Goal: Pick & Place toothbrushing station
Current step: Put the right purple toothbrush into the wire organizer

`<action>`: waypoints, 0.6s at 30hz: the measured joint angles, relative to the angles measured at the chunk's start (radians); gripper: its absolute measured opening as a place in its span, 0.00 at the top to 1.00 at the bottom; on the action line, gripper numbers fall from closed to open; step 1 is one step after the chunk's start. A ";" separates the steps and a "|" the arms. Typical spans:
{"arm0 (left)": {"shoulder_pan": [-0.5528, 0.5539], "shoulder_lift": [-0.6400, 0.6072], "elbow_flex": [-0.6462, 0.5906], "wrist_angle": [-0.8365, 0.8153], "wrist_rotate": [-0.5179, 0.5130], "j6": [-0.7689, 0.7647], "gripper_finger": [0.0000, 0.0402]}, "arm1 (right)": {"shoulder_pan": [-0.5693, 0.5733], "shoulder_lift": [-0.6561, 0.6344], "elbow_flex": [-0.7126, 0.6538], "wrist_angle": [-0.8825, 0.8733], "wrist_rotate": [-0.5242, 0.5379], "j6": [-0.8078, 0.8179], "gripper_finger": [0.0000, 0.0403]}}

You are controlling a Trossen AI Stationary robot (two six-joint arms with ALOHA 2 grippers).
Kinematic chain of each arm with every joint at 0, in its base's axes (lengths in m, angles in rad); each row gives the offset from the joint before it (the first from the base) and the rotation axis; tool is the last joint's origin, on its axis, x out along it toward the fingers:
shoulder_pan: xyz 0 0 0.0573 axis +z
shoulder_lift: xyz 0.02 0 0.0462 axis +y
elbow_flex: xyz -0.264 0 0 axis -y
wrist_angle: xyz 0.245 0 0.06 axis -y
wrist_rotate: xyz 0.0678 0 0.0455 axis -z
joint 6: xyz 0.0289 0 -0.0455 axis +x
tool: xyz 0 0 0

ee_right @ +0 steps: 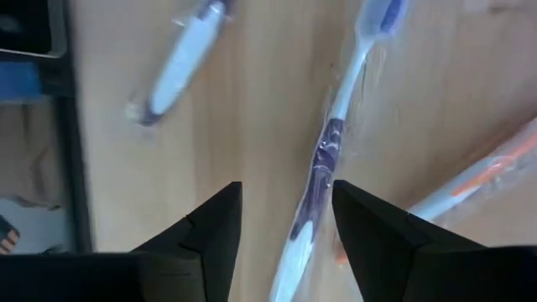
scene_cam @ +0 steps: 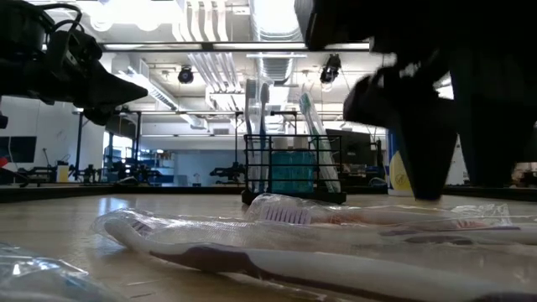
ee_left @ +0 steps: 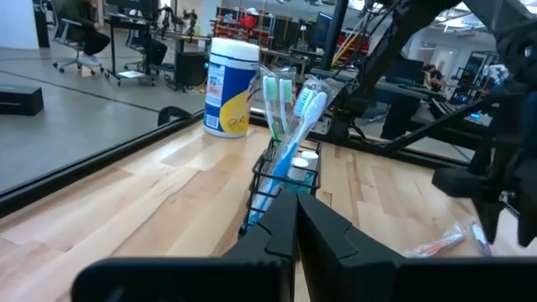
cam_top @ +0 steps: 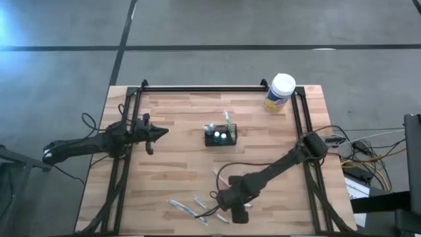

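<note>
The toothbrushing station, a small black wire-mesh caddy [cam_top: 220, 135] holding upright toothbrushes, stands on its base at the table's middle. It also shows in the left wrist view [ee_left: 281, 180] and the low view [scene_cam: 294, 172]. My left gripper [cam_top: 158, 133] is shut and empty, hovering left of the caddy and pointing at it [ee_left: 295, 210]. My right gripper [cam_top: 235, 212] is open near the table's front edge, pointing down. Its fingers [ee_right: 285, 189] stand on either side of a wrapped purple-and-white toothbrush [ee_right: 323, 168] that lies flat on the table.
A white-lidded, yellow-labelled round canister [cam_top: 281, 92] stands at the far right corner. Several wrapped toothbrushes lie near the front edge [cam_top: 184, 207], [cam_top: 220, 176], one of them orange [ee_right: 487, 176]. Black rails run along the table's left, far and right sides [cam_top: 197, 87].
</note>
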 joint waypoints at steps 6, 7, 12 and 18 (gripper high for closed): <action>0.000 0.000 0.000 -0.001 0.004 -0.001 0.97 | 0.001 0.052 0.000 0.001 0.006 0.005 0.55; 0.000 0.000 0.000 -0.001 0.005 -0.001 0.97 | 0.001 0.059 0.000 0.001 0.007 0.004 0.55; 0.001 0.000 0.000 -0.002 0.007 -0.001 0.97 | 0.001 0.073 0.002 0.005 0.006 -0.013 0.55; 0.001 0.000 0.000 -0.002 0.007 -0.002 0.97 | -0.003 0.075 0.002 0.008 0.006 -0.021 0.65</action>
